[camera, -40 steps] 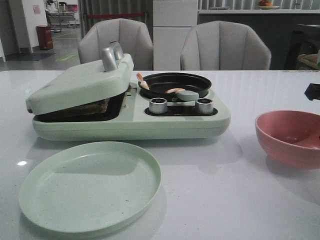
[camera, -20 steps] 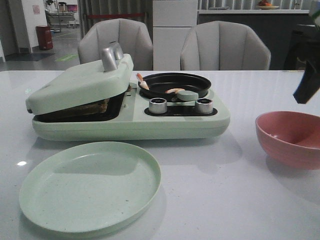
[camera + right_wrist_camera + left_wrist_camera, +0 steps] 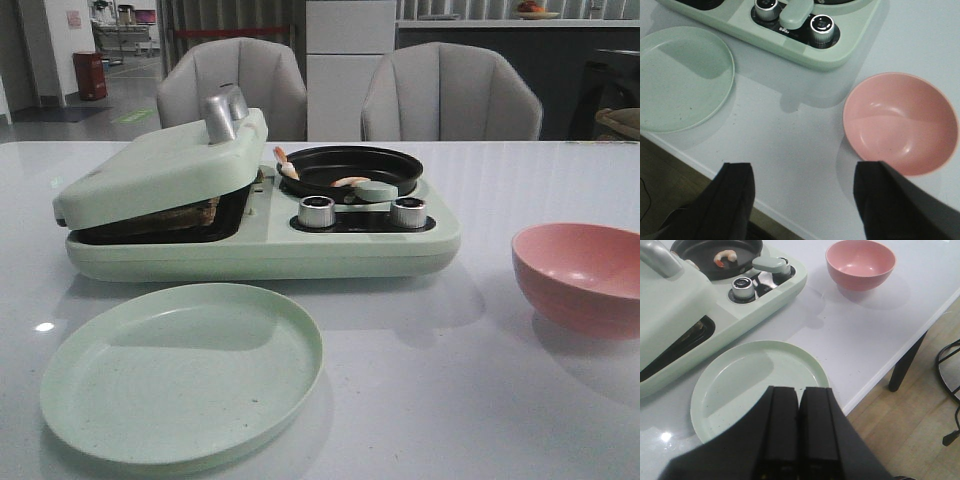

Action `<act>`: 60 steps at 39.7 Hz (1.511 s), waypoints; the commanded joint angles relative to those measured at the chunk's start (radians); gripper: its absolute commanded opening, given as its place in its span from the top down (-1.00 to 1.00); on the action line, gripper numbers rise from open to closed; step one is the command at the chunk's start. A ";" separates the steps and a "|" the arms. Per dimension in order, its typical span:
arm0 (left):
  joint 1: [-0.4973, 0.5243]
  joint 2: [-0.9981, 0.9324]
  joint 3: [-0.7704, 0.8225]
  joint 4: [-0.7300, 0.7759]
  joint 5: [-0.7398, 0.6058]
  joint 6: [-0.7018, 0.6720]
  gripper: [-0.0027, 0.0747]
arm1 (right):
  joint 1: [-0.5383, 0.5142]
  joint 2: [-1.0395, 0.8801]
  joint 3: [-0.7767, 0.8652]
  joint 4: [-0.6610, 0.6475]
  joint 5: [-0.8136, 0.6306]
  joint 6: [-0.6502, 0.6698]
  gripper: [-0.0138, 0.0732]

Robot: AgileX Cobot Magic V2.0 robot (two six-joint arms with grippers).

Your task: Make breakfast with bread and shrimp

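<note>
Bread (image 3: 180, 216) under the half-lowered lid of the cooker (image 3: 260, 250); shrimp (image 3: 350, 182) in its black pan (image 3: 350, 168); left gripper (image 3: 799, 425) pinched closed above green plate (image 3: 760, 385) beside cooker; right gripper (image 3: 802, 200) spread wide, holding nothing, near pink bowl (image 3: 900, 122).

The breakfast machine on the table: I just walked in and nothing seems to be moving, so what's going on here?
Nothing is being handled right now. The bread sits in the breakfast machine under its part-lowered lid, and the shrimp lie in the black pan. The green plate and pink bowl are empty. The left gripper is shut above the plate; the right gripper is open near the bowl, holding nothing.
</note>
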 commanded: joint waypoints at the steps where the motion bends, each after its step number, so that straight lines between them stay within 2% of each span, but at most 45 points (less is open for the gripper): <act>1: 0.004 -0.004 -0.027 -0.016 -0.068 -0.012 0.68 | 0.001 -0.117 0.001 0.004 0.022 -0.005 -0.55; 5: 0.004 -0.004 -0.027 -0.016 -0.068 -0.012 0.68 | 0.001 -0.251 0.035 -0.006 0.066 0.020 -0.55; 10: 0.004 -0.004 -0.027 -0.016 -0.068 -0.012 0.68 | -0.004 -0.348 0.092 -0.107 0.089 0.131 -0.55; 23: 0.004 -0.004 -0.027 -0.016 -0.068 -0.012 0.68 | -0.004 -0.371 0.134 -0.154 0.081 0.149 -0.51; 26: 0.004 -0.004 -0.027 -0.016 -0.068 -0.012 0.68 | -0.004 -0.371 0.134 -0.156 0.065 0.149 -0.37; 36: 0.004 -0.004 -0.027 -0.016 -0.070 -0.012 0.68 | -0.004 -0.371 0.135 -0.156 0.052 0.149 0.41; 40: 0.004 -0.004 -0.027 -0.016 -0.070 -0.012 0.68 | -0.004 -0.371 0.135 -0.156 0.052 0.149 0.65; 60: 0.004 -0.004 -0.027 -0.016 -0.070 -0.012 0.68 | -0.004 -0.371 0.135 -0.156 0.089 0.149 0.63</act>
